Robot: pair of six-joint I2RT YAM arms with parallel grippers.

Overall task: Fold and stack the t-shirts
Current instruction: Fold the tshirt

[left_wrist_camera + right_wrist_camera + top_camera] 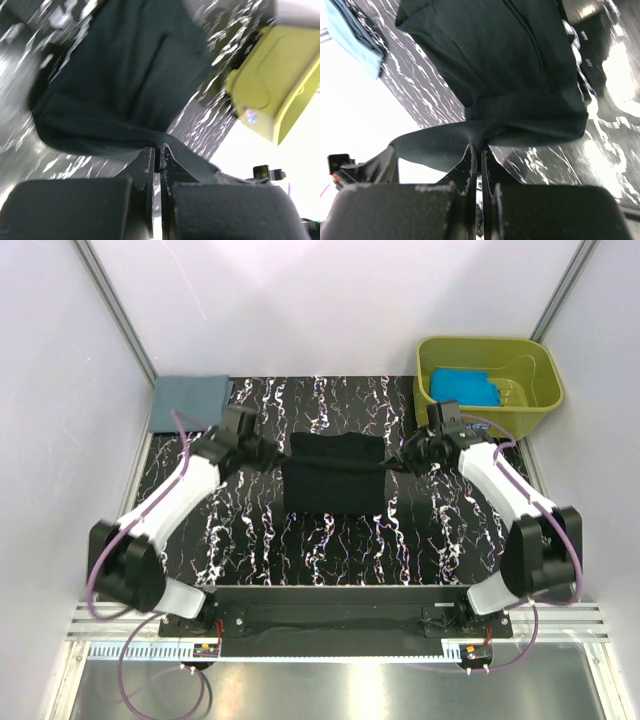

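The left gripper (160, 154) is pressed together on the left edge of the black shirt (333, 488), and the right gripper (478, 152) pinches the right edge in the same way. The cloth is stretched between them over the marbled table (330, 550). Behind the left gripper lies the folded grey shirt (190, 403). Behind the right gripper, the turquoise shirt (466, 388) sits inside the green tub (548, 390).

1. The bench (330, 540) was a black top, marbled all over with white veins.
2. A black t-shirt (332, 485) lay across its middle, folded to a broad rectangle.
3. A slate grey-blue t-shirt (190, 400), folded flat, lay at the far left corner, well apart from the black one.
4. An olive-green tub (530, 415) stood at the far right corner.
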